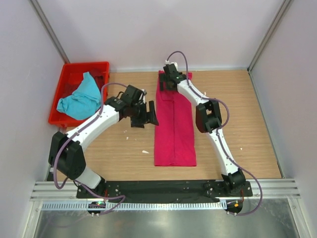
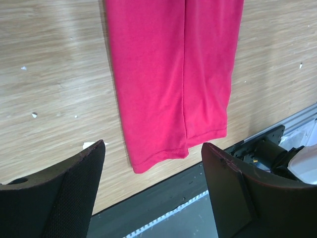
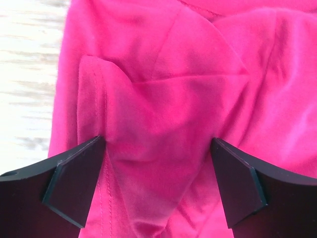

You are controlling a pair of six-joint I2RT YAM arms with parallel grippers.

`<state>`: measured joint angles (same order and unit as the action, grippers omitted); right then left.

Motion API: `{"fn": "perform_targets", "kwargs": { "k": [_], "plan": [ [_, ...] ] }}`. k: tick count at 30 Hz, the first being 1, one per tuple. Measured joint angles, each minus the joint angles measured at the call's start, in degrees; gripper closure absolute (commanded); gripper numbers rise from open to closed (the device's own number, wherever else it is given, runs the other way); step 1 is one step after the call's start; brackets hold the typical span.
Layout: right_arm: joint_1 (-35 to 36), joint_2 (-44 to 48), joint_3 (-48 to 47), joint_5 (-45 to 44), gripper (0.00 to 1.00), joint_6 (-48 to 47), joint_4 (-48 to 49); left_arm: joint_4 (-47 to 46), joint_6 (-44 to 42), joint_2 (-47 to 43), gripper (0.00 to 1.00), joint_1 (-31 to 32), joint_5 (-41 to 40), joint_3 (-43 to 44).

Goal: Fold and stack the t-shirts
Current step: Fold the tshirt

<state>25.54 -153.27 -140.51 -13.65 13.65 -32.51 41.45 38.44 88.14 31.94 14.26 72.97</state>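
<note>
- Two shirts: pink shirt folded long; blue shirt in crate left of it.
- Left gripper released, just left of pink shirt.
- Right gripper released over its far end.

We see a red plastic crate at the far left corner of the wooden surface. A few small white scraps lie on the bare wood, left of the middle. Along the near edge run a black plate and a metal rail.
</note>
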Motion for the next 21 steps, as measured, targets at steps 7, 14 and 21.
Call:
{"fn": "perform_targets", "kwargs": {
  "k": [7, 14, 21],
  "plan": [
    [-0.2, 11.39, 10.78, -2.23, 0.01, 0.35, -8.7, -6.1, 1.86, 0.24, 0.31, 0.07, 5.7, -11.21],
    [-3.52, 46.47, 43.36, 4.35, 0.19, 4.76, -13.99, -9.62, 4.68, 1.11, 0.42, 2.89, 9.29, -17.51],
    [-5.51, 70.4, 81.13, 17.38, 0.46, 12.15, -11.63, -14.21, 8.61, 1.49, 0.53, 5.49, 9.29, -21.97]
  ]
}}
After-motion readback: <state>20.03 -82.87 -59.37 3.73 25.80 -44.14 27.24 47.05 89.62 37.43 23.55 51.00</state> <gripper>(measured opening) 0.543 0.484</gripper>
